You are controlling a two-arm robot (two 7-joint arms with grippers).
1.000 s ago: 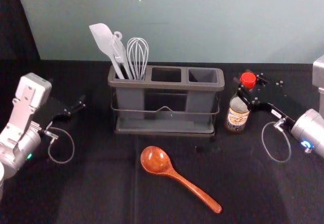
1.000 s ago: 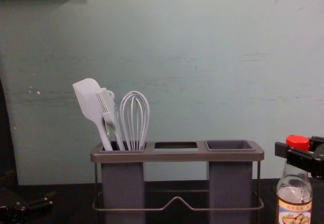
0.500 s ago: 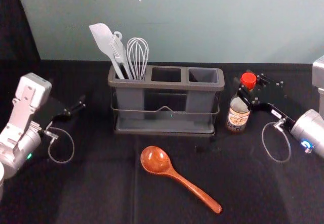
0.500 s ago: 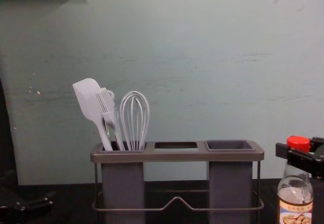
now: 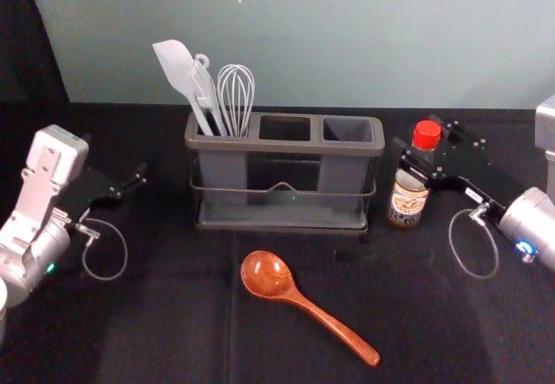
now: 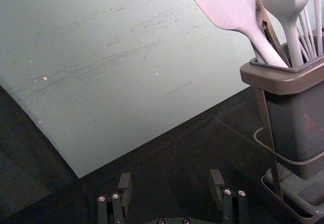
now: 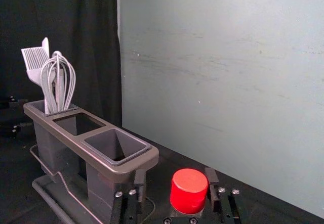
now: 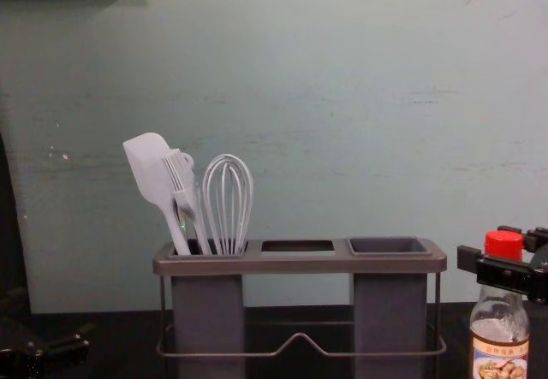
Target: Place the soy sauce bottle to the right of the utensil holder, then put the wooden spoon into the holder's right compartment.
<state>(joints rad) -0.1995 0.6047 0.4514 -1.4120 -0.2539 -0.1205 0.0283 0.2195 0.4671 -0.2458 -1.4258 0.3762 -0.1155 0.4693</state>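
Red-capped soy sauce bottle (image 5: 408, 197), one: upright, just right of utensil holder (image 5: 351, 149), between the wide-set fingers of my right gripper (image 7: 175, 172); I'd withdraw clear of it. Left gripper (image 6: 170, 175): wide, idle, holder's left.

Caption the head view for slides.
Right gripper open around the soy sauce bottle; wooden spoon in front of the utensil holder.

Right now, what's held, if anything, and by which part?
Nothing held. Right end effector open around the soy sauce bottle; left end effector open, empty.
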